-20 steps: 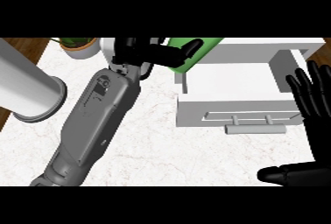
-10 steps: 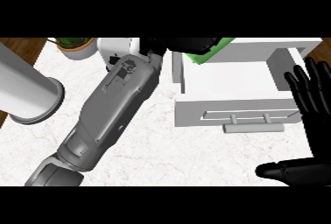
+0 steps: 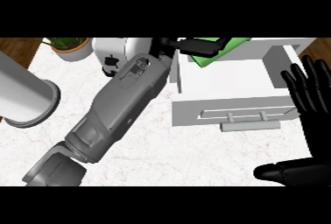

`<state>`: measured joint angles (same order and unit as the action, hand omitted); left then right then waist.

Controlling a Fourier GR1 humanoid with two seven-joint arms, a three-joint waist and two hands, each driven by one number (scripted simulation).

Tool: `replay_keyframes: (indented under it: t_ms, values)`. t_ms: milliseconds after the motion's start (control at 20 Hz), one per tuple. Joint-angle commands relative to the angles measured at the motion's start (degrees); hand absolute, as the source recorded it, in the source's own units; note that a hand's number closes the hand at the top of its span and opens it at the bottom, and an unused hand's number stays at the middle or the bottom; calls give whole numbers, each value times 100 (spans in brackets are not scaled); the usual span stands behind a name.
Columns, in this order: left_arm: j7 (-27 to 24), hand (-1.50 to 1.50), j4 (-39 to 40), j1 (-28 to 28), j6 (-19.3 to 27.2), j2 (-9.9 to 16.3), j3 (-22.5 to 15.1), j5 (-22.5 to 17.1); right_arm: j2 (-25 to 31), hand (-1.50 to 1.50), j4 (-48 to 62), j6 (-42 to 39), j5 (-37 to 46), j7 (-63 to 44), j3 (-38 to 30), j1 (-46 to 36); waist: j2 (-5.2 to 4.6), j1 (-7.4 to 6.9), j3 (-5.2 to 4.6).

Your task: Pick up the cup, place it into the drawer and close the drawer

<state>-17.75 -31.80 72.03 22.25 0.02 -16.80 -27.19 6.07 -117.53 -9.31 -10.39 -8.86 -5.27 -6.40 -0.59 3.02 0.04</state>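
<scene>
The cup (image 3: 226,51), green, sits in my left hand (image 3: 197,46) at the far edge of the view, above the back corner of the open drawer (image 3: 223,83). My fingers are curled round its upper part, so only a green wedge shows below and to the right of them. I judge it a light, stiff, smooth-walled thing: it should not deform under the fingers, but a slick wall may slide, so a hold round the body, as here, suits it better than a pinch at the rim. Whether it is upright or tilted I cannot tell.

The drawer stands pulled out from its white cabinet, inside bare, its front panel and handle (image 3: 251,126) towards me.

My right hand (image 3: 317,109) rests at the right edge of the view, fingers straight and spread, just beside the drawer's front corner.

To the left stand a grey cylinder (image 3: 26,98) and, at the far corner, a potted plant (image 3: 68,46).

Compared with a second ago, my left forearm (image 3: 119,107) has stretched farther away from me, and the cup has moved from beside the drawer's left wall to over its back corner. The right hand has not moved.
</scene>
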Motion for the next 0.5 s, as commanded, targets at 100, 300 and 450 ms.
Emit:
replay_keyframes:
  t_ms: [100,300,450]
  values:
    - [-184,150,516,253,203,-2,-755,-430,-48,-150,361,-70,75,230,84,-156,-46,161,5]
    - [-464,150,1051,460,-4,-2,-665,-486,-171,-150,118,20,124,110,249,-45,-87,218,3]
    - [-55,150,975,451,340,-2,-1258,-519,23,-150,51,-189,-118,6,109,40,-61,293,7]
